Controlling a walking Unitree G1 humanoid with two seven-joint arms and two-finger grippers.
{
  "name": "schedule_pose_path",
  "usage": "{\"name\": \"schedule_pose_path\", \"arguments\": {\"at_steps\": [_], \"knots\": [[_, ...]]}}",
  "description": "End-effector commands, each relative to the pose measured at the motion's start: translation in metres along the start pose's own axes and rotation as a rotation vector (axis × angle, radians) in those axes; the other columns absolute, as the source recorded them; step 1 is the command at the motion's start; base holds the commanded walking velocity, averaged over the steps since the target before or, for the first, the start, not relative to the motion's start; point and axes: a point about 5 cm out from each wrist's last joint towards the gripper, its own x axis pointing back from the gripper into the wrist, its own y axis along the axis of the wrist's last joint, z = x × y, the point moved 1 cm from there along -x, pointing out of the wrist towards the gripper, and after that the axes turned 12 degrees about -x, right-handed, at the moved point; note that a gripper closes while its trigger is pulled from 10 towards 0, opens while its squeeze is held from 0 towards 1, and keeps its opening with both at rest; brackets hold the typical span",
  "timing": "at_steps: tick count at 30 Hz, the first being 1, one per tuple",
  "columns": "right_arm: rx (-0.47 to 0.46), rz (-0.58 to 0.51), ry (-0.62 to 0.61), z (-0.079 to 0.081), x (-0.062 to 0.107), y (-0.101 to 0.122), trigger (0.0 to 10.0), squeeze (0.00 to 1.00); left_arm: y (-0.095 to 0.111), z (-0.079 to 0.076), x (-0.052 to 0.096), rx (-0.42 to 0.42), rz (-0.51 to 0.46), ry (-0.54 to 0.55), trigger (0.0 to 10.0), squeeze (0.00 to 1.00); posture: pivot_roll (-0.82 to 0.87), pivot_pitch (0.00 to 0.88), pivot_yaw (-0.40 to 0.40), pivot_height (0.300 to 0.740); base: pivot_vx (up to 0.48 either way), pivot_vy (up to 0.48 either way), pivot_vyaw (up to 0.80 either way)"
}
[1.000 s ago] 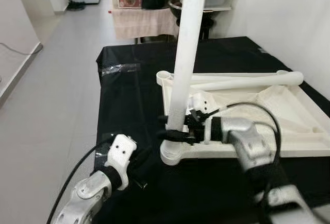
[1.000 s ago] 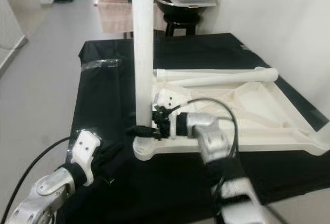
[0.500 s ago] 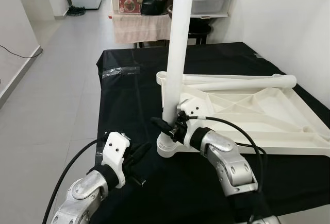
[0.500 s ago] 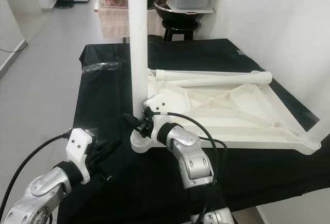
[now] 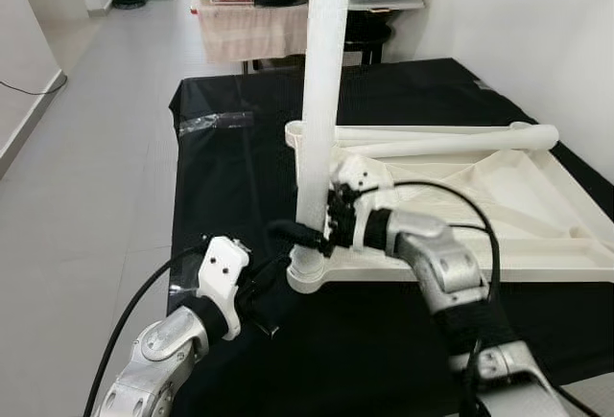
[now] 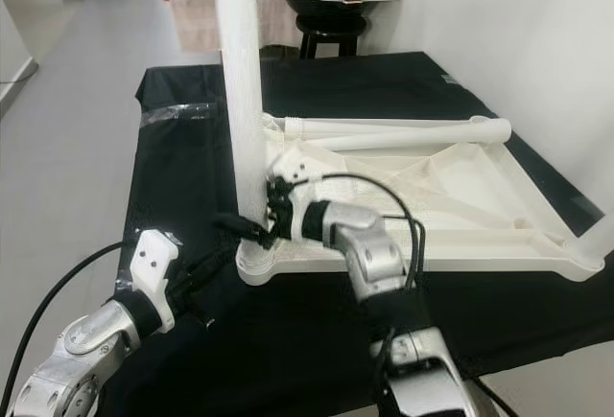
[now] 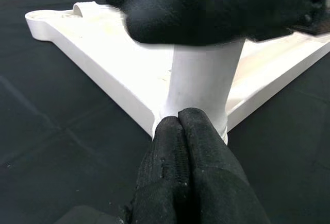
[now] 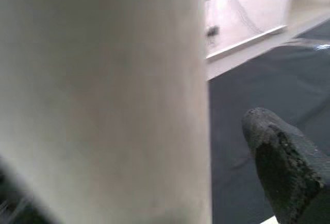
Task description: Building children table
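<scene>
The white tabletop [image 5: 537,262] lies upside down on the black-covered table [image 5: 230,187]. A white table leg [image 5: 321,101] stands upright in its near-left corner socket [image 5: 309,271]. My right gripper [image 5: 312,235] is open around the lower part of that leg; in the right wrist view the leg [image 8: 103,95] looms close beside one black fingertip [image 8: 283,157]. My left gripper [image 7: 179,118] is shut, and its tips rest against the socket's base [image 7: 198,87]. A second white leg [image 5: 446,137] lies flat along the tabletop's far edge.
A strip of shiny tape [image 5: 216,122] sticks to the cloth at the far left. Grey floor [image 5: 86,149] runs along the table's left side. A towel-draped shelf [image 5: 249,38] and a dark stool [image 6: 326,29] stand behind. A white wall [image 5: 537,24] is on the right.
The head camera has shifted. My left gripper has edged in toward the corner socket. My right gripper stays at the upright leg.
</scene>
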Motion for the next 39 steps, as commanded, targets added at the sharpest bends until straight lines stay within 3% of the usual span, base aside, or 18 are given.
{"name": "schedule_pose_path", "arguments": {"at_steps": [1,9,10,19,24,26,27,28,29,30,31,32,33,34,39], "knots": [[0.050,0.050,0.204,0.006,0.005,0.011,10.0,0.00,-0.002,-0.001,0.002,-0.006,0.006,0.001,10.0,0.00,-0.01,0.058,-0.053,0.740,0.000,0.000,0.00],[0.038,0.108,0.271,-0.001,0.002,0.015,10.0,0.00,-0.003,-0.003,0.003,-0.010,0.007,0.002,10.0,0.00,0.00,0.061,-0.056,0.740,0.000,0.000,0.00],[0.040,0.110,0.274,-0.003,0.002,0.015,0.0,0.00,-0.002,-0.003,0.003,-0.011,0.007,0.001,10.0,0.00,0.01,0.063,-0.055,0.740,0.000,0.000,0.00],[0.039,0.086,0.281,-0.008,0.013,0.008,0.0,0.00,-0.002,-0.005,0.004,-0.004,0.007,-0.007,10.0,0.00,0.00,0.073,-0.044,0.740,0.000,0.000,0.00],[0.047,0.040,0.200,-0.005,0.023,-0.002,0.0,0.00,-0.002,-0.006,0.004,-0.004,0.009,-0.015,10.0,0.00,0.00,0.079,-0.046,0.740,0.000,0.000,0.00],[0.015,0.017,-0.016,-0.006,0.021,-0.019,0.0,0.00,-0.001,-0.006,0.005,-0.007,0.011,-0.017,10.0,0.00,0.00,0.086,-0.058,0.740,0.000,0.000,0.00],[-0.057,-0.094,-0.247,-0.009,0.014,-0.027,0.0,0.00,-0.001,-0.006,0.006,-0.008,0.012,-0.015,10.0,0.00,0.00,0.094,-0.070,0.740,0.000,0.000,0.00],[-0.057,-0.094,-0.247,-0.009,0.014,-0.027,0.0,0.00,-0.001,-0.006,0.006,-0.008,0.012,-0.015,10.0,0.00,0.00,0.094,-0.070,0.740,0.000,0.000,0.00],[-0.120,-0.168,-0.414,-0.011,0.014,-0.034,0.0,0.00,-0.001,-0.006,0.007,-0.010,0.012,-0.014,10.0,0.00,0.00,0.094,-0.070,0.740,0.000,0.000,0.00],[-0.120,-0.168,-0.414,-0.011,0.014,-0.034,0.0,0.00,-0.001,-0.006,0.007,-0.010,0.012,-0.014,10.0,0.00,0.00,0.094,-0.070,0.740,0.000,0.000,0.00],[-0.207,-0.232,-0.556,-0.007,0.015,-0.048,0.0,0.00,-0.001,-0.005,0.008,-0.009,0.013,-0.010,10.0,0.00,-0.01,0.101,-0.073,0.740,0.000,0.000,0.00],[-0.099,-0.230,-0.603,0.000,0.016,-0.046,0.0,0.00,-0.002,-0.004,0.009,-0.013,0.017,-0.009,10.0,0.00,-0.02,0.096,-0.053,0.740,0.000,0.000,0.00],[-0.099,-0.230,-0.603,0.000,0.016,-0.046,0.0,0.00,-0.002,-0.004,0.009,-0.013,0.017,-0.009,10.0,0.00,-0.02,0.096,-0.053,0.740,0.000,0.000,0.00],[0.001,-0.213,-0.596,0.006,0.015,-0.042,0.0,0.00,-0.003,-0.004,0.009,-0.016,0.020,-0.010,10.0,0.00,-0.02,0.096,-0.053,0.740,0.000,0.000,0.00],[-0.035,-0.144,-0.548,0.004,0.009,-0.051,0.0,0.00,-0.005,-0.003,0.008,-0.017,0.030,-0.025,10.0,0.00,-0.02,0.078,-0.046,0.740,0.000,0.000,0.00]]}}
